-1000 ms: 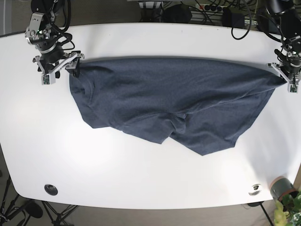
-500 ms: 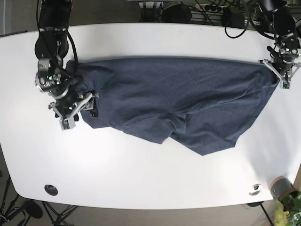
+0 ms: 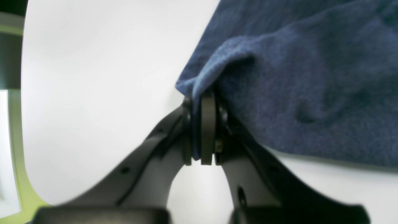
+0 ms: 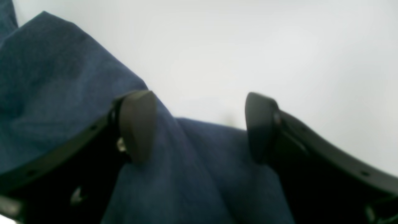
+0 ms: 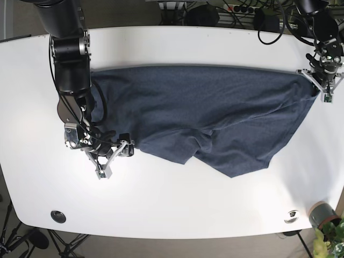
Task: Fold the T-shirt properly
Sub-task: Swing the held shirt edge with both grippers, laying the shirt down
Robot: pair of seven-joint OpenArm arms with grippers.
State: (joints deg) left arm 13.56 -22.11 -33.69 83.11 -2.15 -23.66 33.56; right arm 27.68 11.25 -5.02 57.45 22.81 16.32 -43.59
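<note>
The dark blue T-shirt [image 5: 204, 118] lies spread across the white table [image 5: 172, 204], with a bunched fold along its lower edge. My left gripper [image 5: 318, 86] is at the far right of the base view, shut on the shirt's right corner. The left wrist view shows its jaws [image 3: 202, 130] pinching a fold of the blue cloth [image 3: 295, 77]. My right gripper [image 5: 115, 159] is open at the shirt's lower left edge. In the right wrist view, one of its fingertips [image 4: 138, 124] rests over the cloth [image 4: 46, 77] and the other one [image 4: 259, 124] is over the cloth's edge.
A black round cap [image 5: 58, 216] sits near the table's front left edge. A small metal fitting [image 5: 292, 216] and a potted plant [image 5: 322, 217] are at the front right. Cables and dark gear [image 5: 236, 13] lie behind the far edge.
My right gripper left the shirt's upper left corner and moved down the shirt's left side to its lower left edge, staying open. The left gripper keeps its hold at the right corner.
</note>
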